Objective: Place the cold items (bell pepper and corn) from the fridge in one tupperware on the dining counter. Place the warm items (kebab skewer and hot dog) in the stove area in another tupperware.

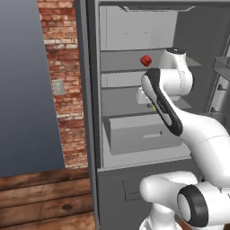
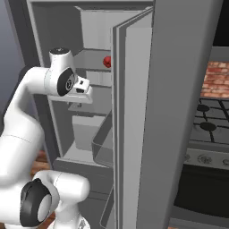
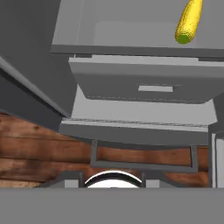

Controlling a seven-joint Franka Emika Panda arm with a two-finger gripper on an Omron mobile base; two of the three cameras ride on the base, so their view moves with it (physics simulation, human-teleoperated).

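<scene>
The fridge (image 1: 134, 31) stands open in front of me. On an upper shelf sits the red bell pepper (image 1: 146, 60) (image 2: 107, 61). The yellow corn (image 3: 189, 22) lies on the shelf just above the drawer; in the left base view a sliver of it (image 1: 154, 107) peeks out from behind my forearm. My gripper (image 2: 79, 100) reaches into the fridge at the middle shelf, below the pepper and close to the corn. Its fingers are hidden, so I cannot see how they stand. Nothing shows held. The tupperwares and dining counter are out of view.
The pale grey drawer (image 3: 144, 85) (image 1: 139, 132) is closed below the corn's shelf. The open fridge door (image 2: 179, 112) stands close on the right, with the stove area (image 2: 208, 120) beyond it. A brick wall (image 1: 63, 90) and wooden floor (image 1: 45, 197) lie to the left.
</scene>
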